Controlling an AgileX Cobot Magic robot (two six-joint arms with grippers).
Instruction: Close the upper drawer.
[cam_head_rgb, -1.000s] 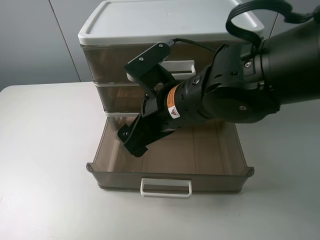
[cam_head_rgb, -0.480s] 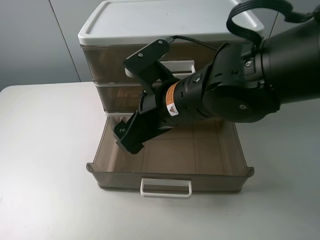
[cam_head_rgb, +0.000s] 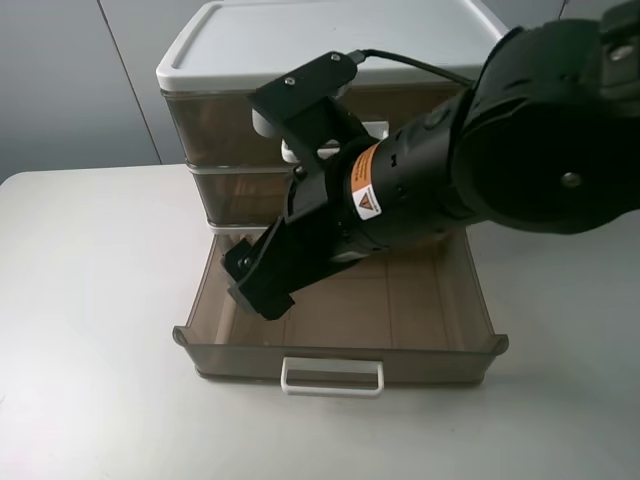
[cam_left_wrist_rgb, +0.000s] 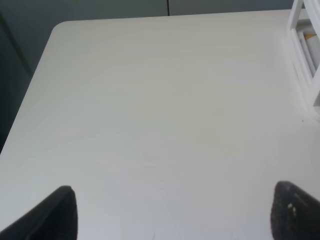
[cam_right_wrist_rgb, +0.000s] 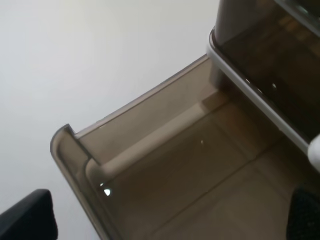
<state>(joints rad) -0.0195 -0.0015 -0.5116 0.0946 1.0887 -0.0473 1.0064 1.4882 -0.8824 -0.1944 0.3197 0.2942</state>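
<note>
Right pincer (cam_head_rgb: 252, 283), spread apart, hangs over the open brown drawer (cam_head_rgb: 340, 357), seemingly the lowest; left pincer (cam_left_wrist_rgb: 172, 215) gapes above the counter (cam_left_wrist_rgb: 150, 100).

White counter before grey panelled walls, in soft, even light

The counter (cam_head_rgb: 90, 300) is a smooth, matte white top with a rounded corner, bare of marks apart from faint, soft-edged shadows. Behind it stands a wall of plain grey panels (cam_head_rgb: 60, 80), parted by a thin dark seam (cam_head_rgb: 128, 80) that runs down to the counter's back edge. In the left wrist view the same white top meets a darker grey-green backdrop (cam_left_wrist_rgb: 100, 7), and a dim strip (cam_left_wrist_rgb: 10, 100) lies beyond its side edge, whether floor or wall cannot be told. A white slatted frame (cam_left_wrist_rgb: 306, 55) sits at one edge of that view, too cropped to identify. The light is diffuse, without hard glare.
</note>
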